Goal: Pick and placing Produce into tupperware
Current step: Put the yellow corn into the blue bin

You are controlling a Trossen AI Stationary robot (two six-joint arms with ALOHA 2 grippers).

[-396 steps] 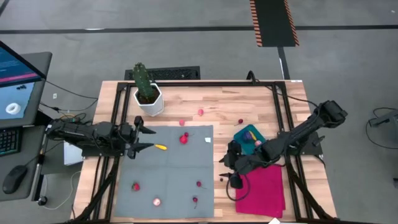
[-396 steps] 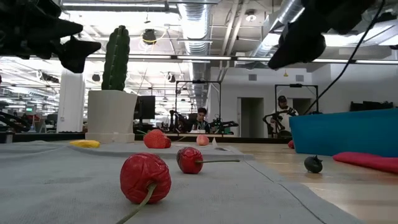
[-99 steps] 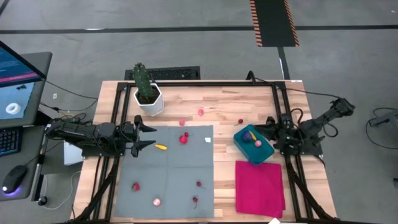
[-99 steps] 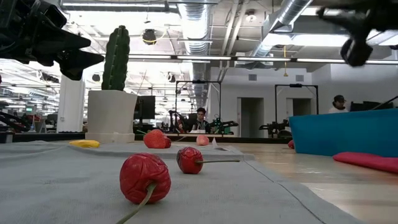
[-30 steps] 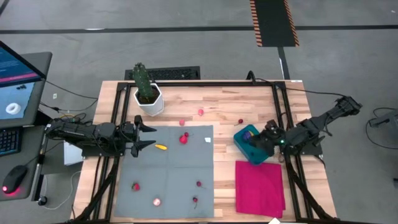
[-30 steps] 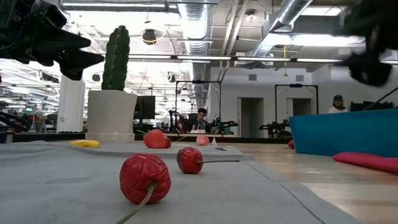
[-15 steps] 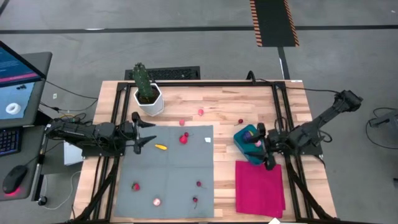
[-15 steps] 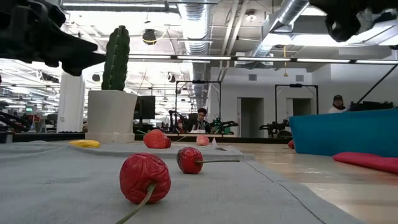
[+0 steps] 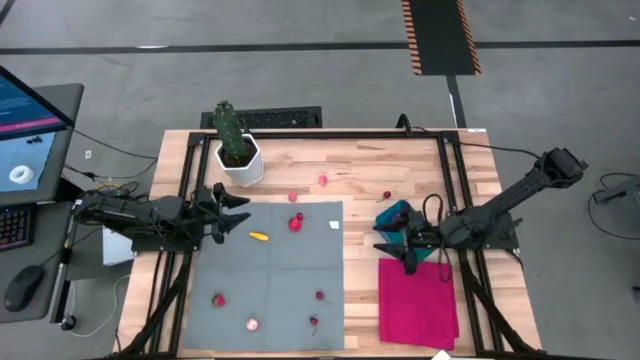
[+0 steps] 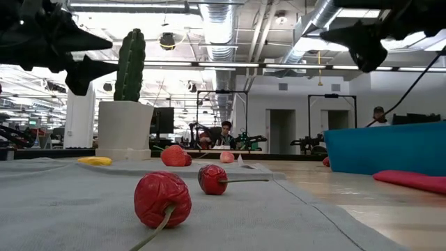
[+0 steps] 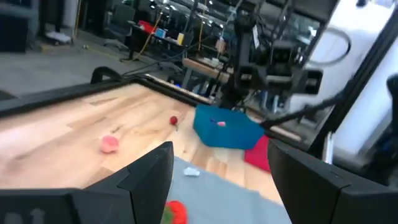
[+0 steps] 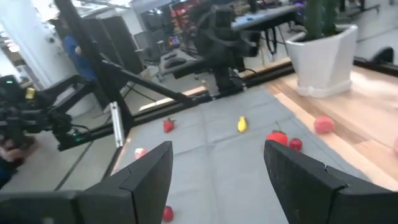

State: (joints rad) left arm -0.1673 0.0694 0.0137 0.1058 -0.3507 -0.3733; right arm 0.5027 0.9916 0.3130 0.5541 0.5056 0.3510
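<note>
The desk is pale, smooth wood planks framed in black metal. A matt grey cloth and a magenta cloth lie on it. The teal tupperware looks like smooth plastic, and the red produce wrinkled and slightly glossy.

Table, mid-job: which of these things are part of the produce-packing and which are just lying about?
Job:
- teal tub
- red pieces on the grey mat
- yellow piece
- pink pieces
- right gripper, open, by the tub
- left gripper, open, at the mat's edge

Lying about:
- cactus in white pot
- magenta cloth
</note>
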